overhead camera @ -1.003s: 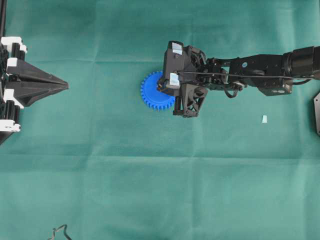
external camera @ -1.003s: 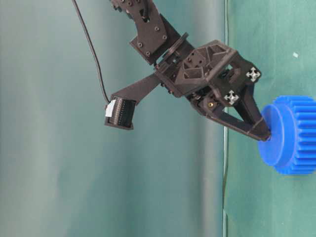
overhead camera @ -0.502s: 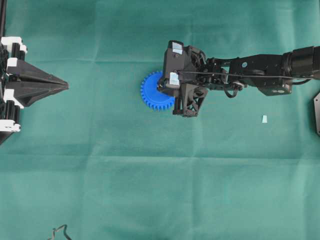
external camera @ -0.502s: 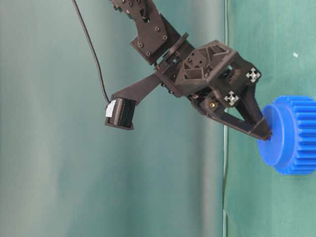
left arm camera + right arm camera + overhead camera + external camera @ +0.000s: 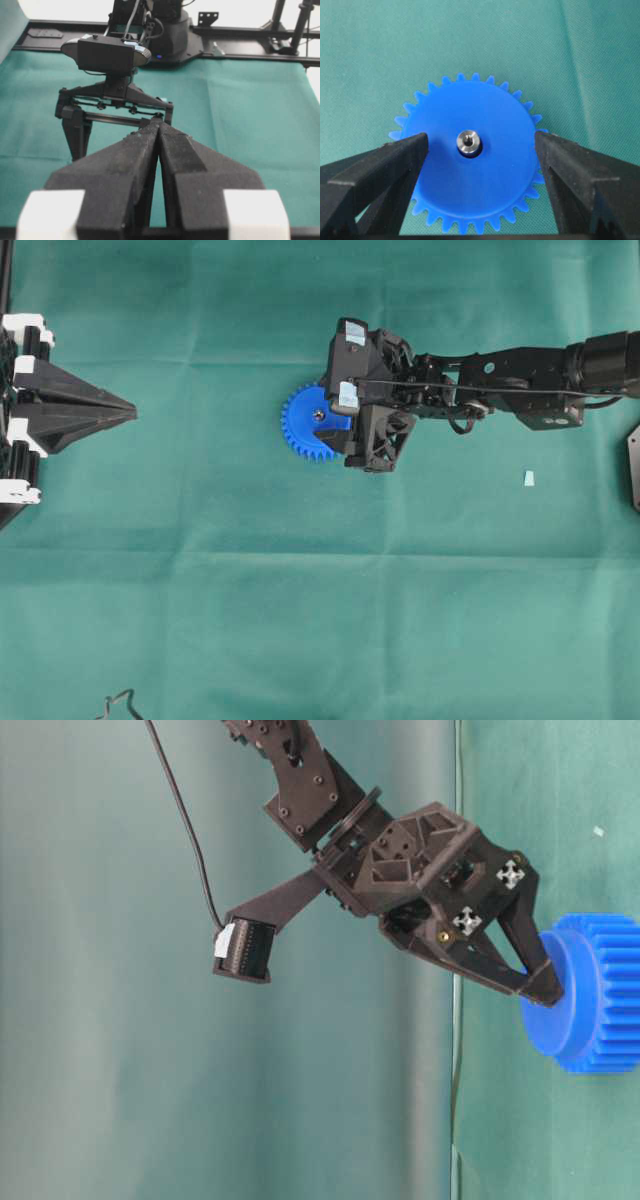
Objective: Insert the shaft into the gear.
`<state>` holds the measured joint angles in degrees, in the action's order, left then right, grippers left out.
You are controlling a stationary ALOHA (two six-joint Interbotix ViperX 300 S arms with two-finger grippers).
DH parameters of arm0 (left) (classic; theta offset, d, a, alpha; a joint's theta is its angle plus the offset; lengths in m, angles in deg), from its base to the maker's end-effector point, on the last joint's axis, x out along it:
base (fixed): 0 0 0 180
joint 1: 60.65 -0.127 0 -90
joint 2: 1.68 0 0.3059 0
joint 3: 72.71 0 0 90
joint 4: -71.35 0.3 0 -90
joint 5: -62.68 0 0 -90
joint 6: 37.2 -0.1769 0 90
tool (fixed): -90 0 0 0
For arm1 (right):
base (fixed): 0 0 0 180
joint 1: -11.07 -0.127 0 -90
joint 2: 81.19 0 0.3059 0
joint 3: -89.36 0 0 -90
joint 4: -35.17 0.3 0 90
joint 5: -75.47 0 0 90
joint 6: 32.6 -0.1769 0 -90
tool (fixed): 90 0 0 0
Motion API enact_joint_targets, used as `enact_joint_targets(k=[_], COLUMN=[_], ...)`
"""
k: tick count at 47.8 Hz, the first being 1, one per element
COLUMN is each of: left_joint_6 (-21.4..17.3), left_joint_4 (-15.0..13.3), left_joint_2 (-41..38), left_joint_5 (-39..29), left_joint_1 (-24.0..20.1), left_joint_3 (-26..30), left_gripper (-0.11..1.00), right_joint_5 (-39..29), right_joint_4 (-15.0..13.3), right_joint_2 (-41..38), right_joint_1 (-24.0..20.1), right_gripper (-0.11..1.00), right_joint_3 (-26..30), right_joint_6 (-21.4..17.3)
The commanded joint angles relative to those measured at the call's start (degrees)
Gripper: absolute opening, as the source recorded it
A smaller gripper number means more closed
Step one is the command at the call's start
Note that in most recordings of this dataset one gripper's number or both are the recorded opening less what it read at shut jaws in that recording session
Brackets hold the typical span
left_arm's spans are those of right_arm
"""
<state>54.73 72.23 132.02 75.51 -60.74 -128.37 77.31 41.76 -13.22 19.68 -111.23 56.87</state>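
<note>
The right end effector [image 5: 479, 150] hangs over the gear [image 5: 470, 155] with its jaws spread wide, one black finger [image 5: 380, 170] on each side of the blue disc and neither one pinching anything. The shaft [image 5: 468, 141] stands in the gear's centre hole, its silvery round end showing above the blue hub. In the overhead view the gear [image 5: 305, 425] lies flat on the green cloth of the bench [image 5: 300, 620], near the middle and somewhat toward the far edge, and the right end effector [image 5: 335, 420] covers its right part, so the teeth there are hidden. From table level the gear [image 5: 590, 992] shows a raised hub, with the fingertips of the right end effector [image 5: 545, 982] at the hub's face; whether they touch it cannot be told.

The left end effector [image 5: 159, 145] rests at the bench's left edge, its jaws pressed together to a point, well apart from the gear.

No writing can be read: the white stickers on the right wrist camera [image 5: 350, 337] are too small to make out. A small pale scrap [image 5: 528, 478] lies on the cloth near the right edge.
</note>
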Motion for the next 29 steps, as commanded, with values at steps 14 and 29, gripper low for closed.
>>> enact_joint_targets(k=[14,29], left_joint_6=[0.09,0.09], left_joint_4=[0.09,0.09], left_joint_2=[-0.09,0.09], left_joint_5=[0.18,-0.44], left_joint_1=[0.0,0.0], left_joint_3=[1.67,1.67], left_gripper=[0.0,0.0], right_joint_5=[-5.1,-5.45], right_joint_4=[-0.26,-0.26], right_joint_2=[12.3,14.24], right_joint_1=[-0.09,-0.18], right_gripper=[0.95,0.94], right_joint_3=[1.85,0.97], right_joint_6=[0.18,0.18])
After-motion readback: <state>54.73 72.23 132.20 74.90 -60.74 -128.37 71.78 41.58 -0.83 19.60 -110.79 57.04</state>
